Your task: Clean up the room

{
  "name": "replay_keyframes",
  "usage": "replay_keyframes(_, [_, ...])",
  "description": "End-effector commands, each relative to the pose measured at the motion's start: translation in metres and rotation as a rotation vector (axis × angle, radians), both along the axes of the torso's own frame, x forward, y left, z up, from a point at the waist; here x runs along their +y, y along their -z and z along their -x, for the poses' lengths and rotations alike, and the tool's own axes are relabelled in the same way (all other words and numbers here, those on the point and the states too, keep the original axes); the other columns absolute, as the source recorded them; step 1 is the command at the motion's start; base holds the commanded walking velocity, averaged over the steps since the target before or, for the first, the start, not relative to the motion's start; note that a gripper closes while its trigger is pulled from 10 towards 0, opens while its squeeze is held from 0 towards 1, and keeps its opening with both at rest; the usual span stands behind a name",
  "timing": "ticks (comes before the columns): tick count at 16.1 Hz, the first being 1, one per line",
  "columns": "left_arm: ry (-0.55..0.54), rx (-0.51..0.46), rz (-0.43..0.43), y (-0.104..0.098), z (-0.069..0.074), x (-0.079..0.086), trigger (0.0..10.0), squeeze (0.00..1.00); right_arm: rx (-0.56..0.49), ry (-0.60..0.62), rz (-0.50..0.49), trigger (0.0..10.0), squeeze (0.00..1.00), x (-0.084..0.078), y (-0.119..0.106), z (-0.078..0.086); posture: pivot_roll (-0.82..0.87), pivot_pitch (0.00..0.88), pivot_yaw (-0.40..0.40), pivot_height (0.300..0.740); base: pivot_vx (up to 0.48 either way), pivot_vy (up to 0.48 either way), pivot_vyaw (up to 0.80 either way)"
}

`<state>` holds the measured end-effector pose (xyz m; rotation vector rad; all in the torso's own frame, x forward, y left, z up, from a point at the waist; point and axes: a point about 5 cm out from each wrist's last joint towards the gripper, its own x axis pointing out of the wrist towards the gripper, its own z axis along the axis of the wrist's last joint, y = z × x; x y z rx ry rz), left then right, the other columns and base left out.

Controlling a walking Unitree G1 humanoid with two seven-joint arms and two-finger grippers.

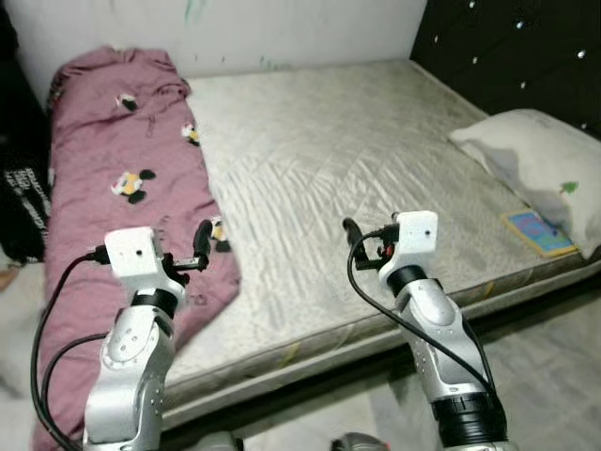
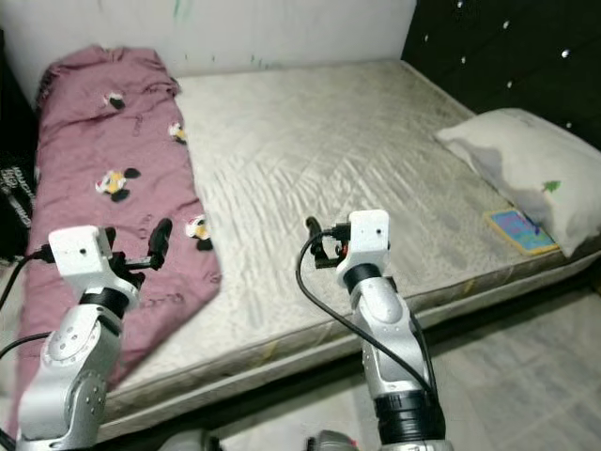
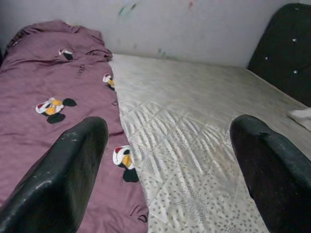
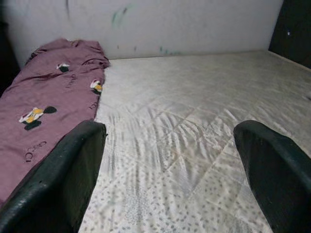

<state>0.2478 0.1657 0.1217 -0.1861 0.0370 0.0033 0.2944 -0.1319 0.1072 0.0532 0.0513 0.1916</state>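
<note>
Mattress (image 1: 357, 169) lies bare across most of the bed, with the mauve blanket (image 1: 122, 178) in a long strip down its left side, hanging over the near edge. A pillow (image 1: 540, 155) sits at the right end, a small book (image 1: 537, 231) just beside it. Left gripper (image 1: 199, 246) hovers spread above the blanket's near edge; right gripper (image 1: 355, 242) hangs spread over bare mattress. Nothing is held. This looks like the approach; next, the left must drop and pinch the blanket's edge
</note>
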Motion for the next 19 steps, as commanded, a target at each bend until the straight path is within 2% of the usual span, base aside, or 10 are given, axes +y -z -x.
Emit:
replay_keyframes(1, [0.021, -0.008, 0.003, -0.0017, -0.0011, -0.0074, 10.0, 0.0, -0.004, 0.035, 0.014, 10.0, 0.0, -0.0114, -0.0008, 0.001, -0.03, 0.001, -0.03, 0.74, 0.0, 0.439, 0.0])
replay_keyframes(5, [0.025, -0.033, 0.012, -0.0047, -0.0015, -0.0078, 10.0, 0.0, -0.005, 0.031, 0.02, 10.0, 0.0, -0.0098, -0.0005, 0.0006, -0.03, 0.0, -0.027, 0.74, 0.0, 0.413, 0.13])
replay_keyframes(11, [0.031, -0.044, 0.01, -0.0076, -0.0022, -0.0081, 10.0, 0.0, -0.005, 0.033, 0.022, 10.0, 0.0, -0.0089, 0.0005, -0.0001, -0.03, 0.0, -0.025, 0.74, 0.0, 0.0, 0.74])
replay_keyframes(16, [0.06, -0.045, 0.036, -0.0075, -0.0017, -0.0107, 10.0, 0.0, -0.006, 0.046, 0.009, 10.0, 0.0, -0.0107, 0.0006, -0.001, -0.03, 0.0, -0.025, 0.74, 0.0, 0.0, 0.0])
replay_keyframes(19, [0.071, -0.036, 0.051, -0.0065, -0.0011, -0.0116, 10.0, 0.0, -0.001, 0.052, 0.004, 10.0, 0.0, -0.0116, 0.0011, -0.0012, -0.03, 0.0, -0.025, 0.74, 0.0, 0.414, 0.0])
